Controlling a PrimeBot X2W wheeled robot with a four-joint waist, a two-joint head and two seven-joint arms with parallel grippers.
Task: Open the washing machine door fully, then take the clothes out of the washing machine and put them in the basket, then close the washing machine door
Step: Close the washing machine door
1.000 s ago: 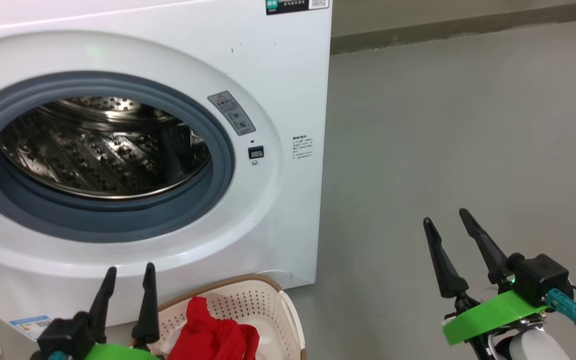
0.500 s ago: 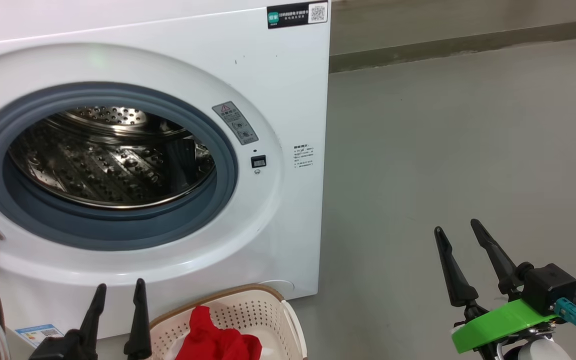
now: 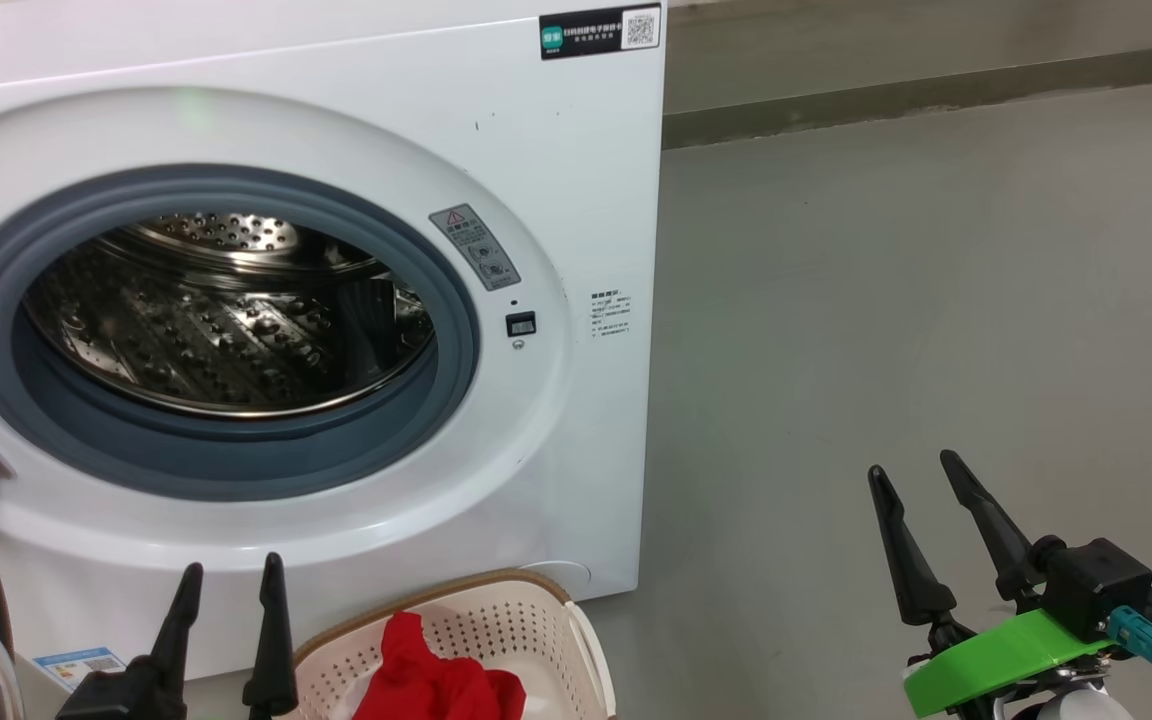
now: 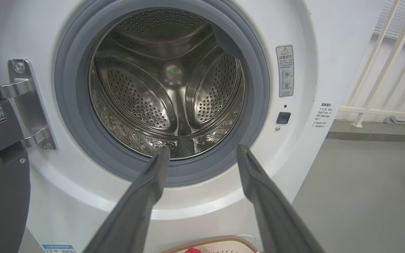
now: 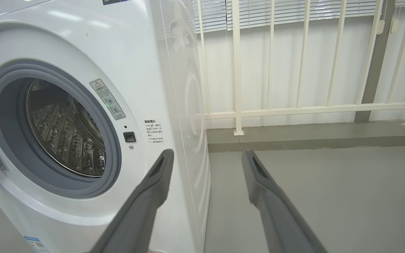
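We hold our left hand (image 3: 233,562) low in front of the washing machine (image 3: 576,150), its two dark fingers spread apart and grasping nothing, just left of the basket (image 3: 506,615). Our right hand (image 3: 911,463) hangs over the grey floor (image 3: 886,280) to the machine's right, well apart from it, likewise released and empty. The door (image 4: 2,182) stands swung open at the left on its metal hinge (image 4: 33,109). Behind the grey rubber ring (image 3: 236,470) we see the perforated steel drum (image 3: 226,320). The red clothes (image 3: 426,680) lie in the cream basket, which sits close before the machine's lower front. In the right wrist view a white railing (image 5: 236,70) runs behind the machine.
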